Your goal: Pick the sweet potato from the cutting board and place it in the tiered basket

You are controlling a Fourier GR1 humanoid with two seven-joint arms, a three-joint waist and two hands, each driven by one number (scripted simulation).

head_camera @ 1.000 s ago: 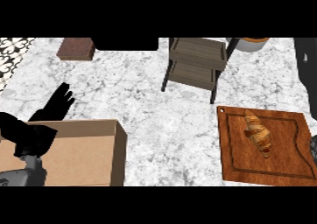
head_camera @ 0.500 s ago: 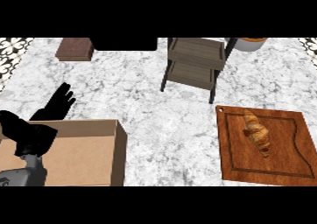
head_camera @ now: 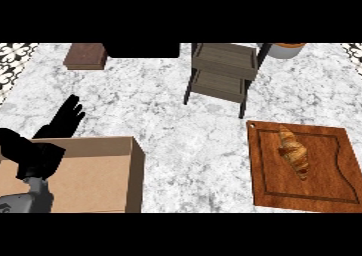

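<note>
Sweet potato (head_camera: 295, 156) lies on cutting board (head_camera: 306, 192); left robot hand (head_camera: 44, 145) open, fingers up.

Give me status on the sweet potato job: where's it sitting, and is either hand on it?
The sweet potato lies on the cutting board at the right; both shelves of the tiered basket show nothing in them. Nothing is in hand: the left robot hand is open over the cardboard box, far from the board; the right one is out of view. Left: grasp, carry, place in the basket.
</note>
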